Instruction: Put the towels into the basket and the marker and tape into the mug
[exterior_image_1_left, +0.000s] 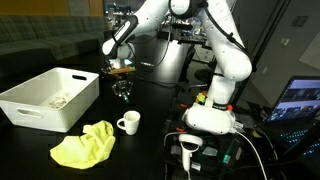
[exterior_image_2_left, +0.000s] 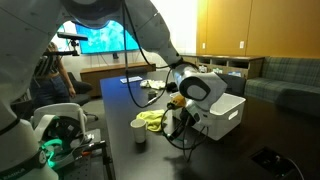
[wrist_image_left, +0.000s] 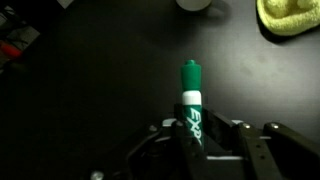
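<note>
Gripper (wrist_image_left: 195, 138) | jaws nearly closed, clamped on green marker (wrist_image_left: 190, 85) | mug (wrist_image_left: 195, 3) just beyond marker tip | yellow towel (wrist_image_left: 290, 15) beyond, off to one side

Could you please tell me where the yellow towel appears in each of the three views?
In an exterior view: the yellow towel lies low, left of centre.
In an exterior view: it sits mid-frame, just left of centre.
Wrist view: only its edge shows, in the top right corner.
Shared landmark: the mug beside it.
</note>
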